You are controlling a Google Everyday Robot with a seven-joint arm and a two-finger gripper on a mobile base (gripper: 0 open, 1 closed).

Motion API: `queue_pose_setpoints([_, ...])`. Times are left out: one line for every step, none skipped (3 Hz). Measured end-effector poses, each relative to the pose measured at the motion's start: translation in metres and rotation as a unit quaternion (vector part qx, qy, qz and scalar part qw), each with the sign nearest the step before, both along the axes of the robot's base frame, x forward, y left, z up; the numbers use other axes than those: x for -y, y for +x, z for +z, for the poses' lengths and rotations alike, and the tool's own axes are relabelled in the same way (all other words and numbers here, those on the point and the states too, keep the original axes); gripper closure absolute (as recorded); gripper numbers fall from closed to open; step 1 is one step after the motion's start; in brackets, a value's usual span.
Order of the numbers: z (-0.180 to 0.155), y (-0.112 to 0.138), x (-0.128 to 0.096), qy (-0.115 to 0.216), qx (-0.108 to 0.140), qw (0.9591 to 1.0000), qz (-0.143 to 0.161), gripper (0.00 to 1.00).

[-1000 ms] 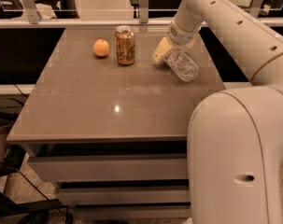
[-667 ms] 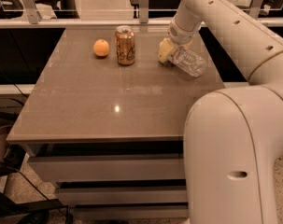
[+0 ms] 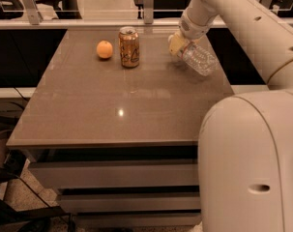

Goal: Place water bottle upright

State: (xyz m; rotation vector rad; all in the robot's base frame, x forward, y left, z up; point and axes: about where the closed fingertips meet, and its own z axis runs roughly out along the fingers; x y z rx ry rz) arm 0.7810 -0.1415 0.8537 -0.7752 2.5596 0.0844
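Note:
The water bottle [image 3: 198, 58] is clear ribbed plastic and is held tilted, nearly on its side, just above the right rear part of the table, its free end pointing to the lower right. My gripper [image 3: 179, 45], with yellowish fingers, is shut on the bottle's upper-left end at the end of the white arm that comes in from the top right. The bottle's cap and label are hidden.
A gold soda can [image 3: 129, 47] stands upright at the table's rear centre, with an orange [image 3: 105, 49] to its left. The brown table [image 3: 112, 105] has drawers below. My white base [image 3: 250, 168] fills the lower right. A counter rail runs behind the table.
The gripper has rotated the bottle, swinging its free end out to the right and raising it; the gripper itself stays near the same spot. Can and orange have not moved.

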Motion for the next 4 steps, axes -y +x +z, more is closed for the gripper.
queue_pose_setpoints([0.031, -0.004, 0.003, 0.044, 0.048, 0.9979, 0.001, 1.00])
queue_pose_setpoints([0.064, -0.016, 0.005, 0.127, 0.111, 0.9856, 0.004, 1.00])
queue_pose_setpoints([0.082, -0.037, 0.008, 0.216, 0.165, 0.9622, 0.015, 1.00])
queue_pose_setpoints([0.099, -0.050, 0.017, 0.303, 0.224, 0.9258, 0.026, 1.00])
